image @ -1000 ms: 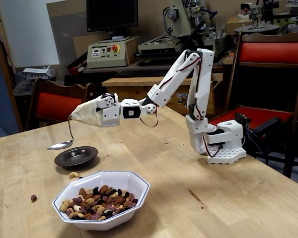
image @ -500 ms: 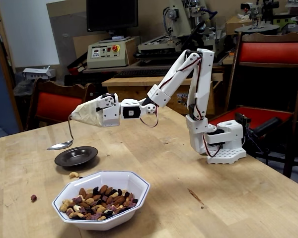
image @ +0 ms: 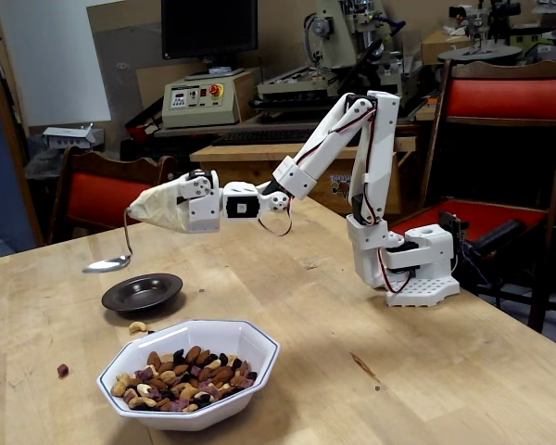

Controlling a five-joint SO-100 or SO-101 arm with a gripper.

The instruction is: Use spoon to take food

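On a wooden table point(image: 426, 371), the arm point(image: 352, 139) reaches toward the picture's left, its gripper point(image: 153, 206) swathed in beige tape; the jaws cannot be made out, though the spoon point(image: 107, 264) hangs from the wrapping. The white bowl point(image: 259, 357) holds the food point(image: 185, 375), seemingly untouched. The spoon's bowl looks empty, hovering above the dark dish point(image: 142, 292). Scooping appears yet to begin.
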